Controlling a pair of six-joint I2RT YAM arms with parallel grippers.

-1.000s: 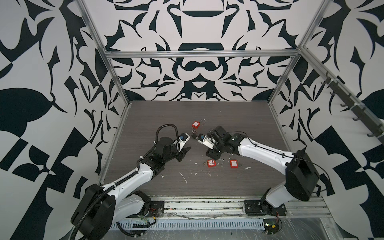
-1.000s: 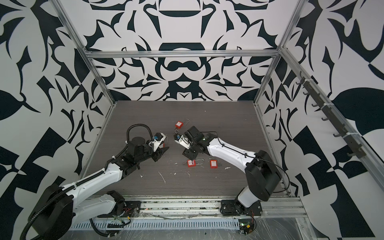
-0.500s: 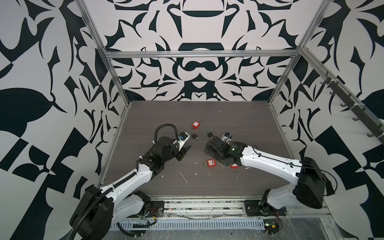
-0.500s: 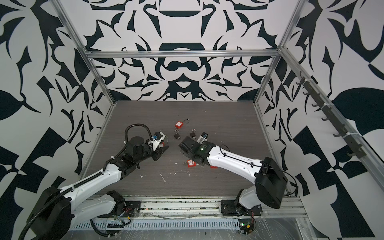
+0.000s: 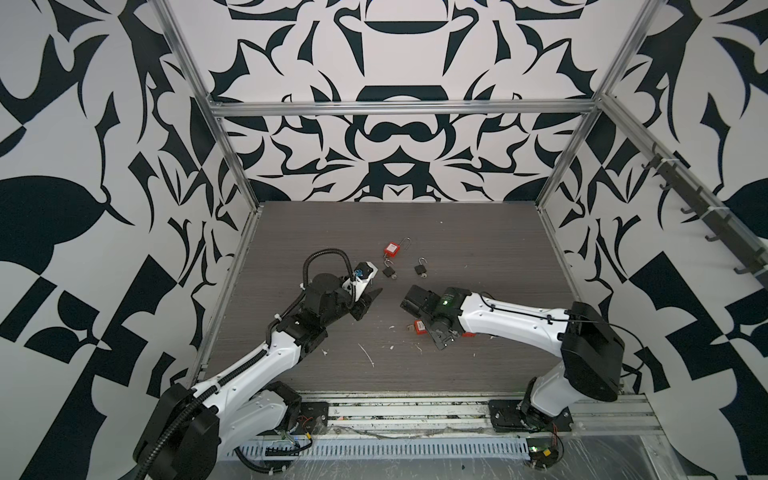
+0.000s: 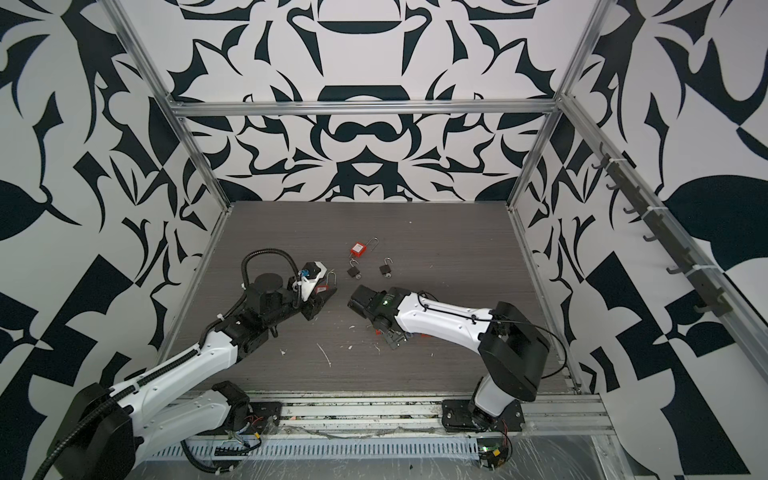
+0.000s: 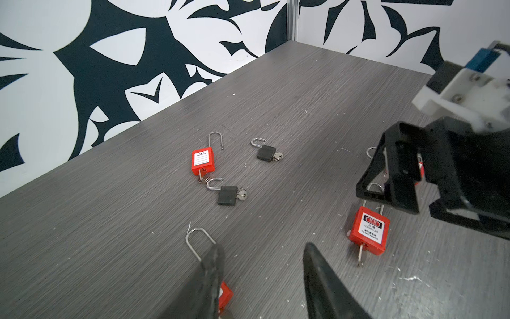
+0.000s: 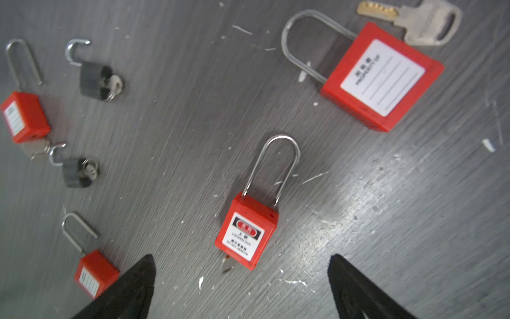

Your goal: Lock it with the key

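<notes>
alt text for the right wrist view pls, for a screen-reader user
Open black jaws hang over a closed red padlock with a key in its base. A larger red padlock lies beside a loose key; two more red and two small black padlocks lie further off on the grey table.

red padlocks (image 7: 369,233) | black padlocks (image 7: 227,195) | grey woodgrain table (image 5: 457,232)

Right gripper (image 8: 240,279) spread wide, red padlock (image 8: 245,234) at 12 o'clock between fingertips; bare table (image 8: 414,221) at 3 o'clock.
</notes>
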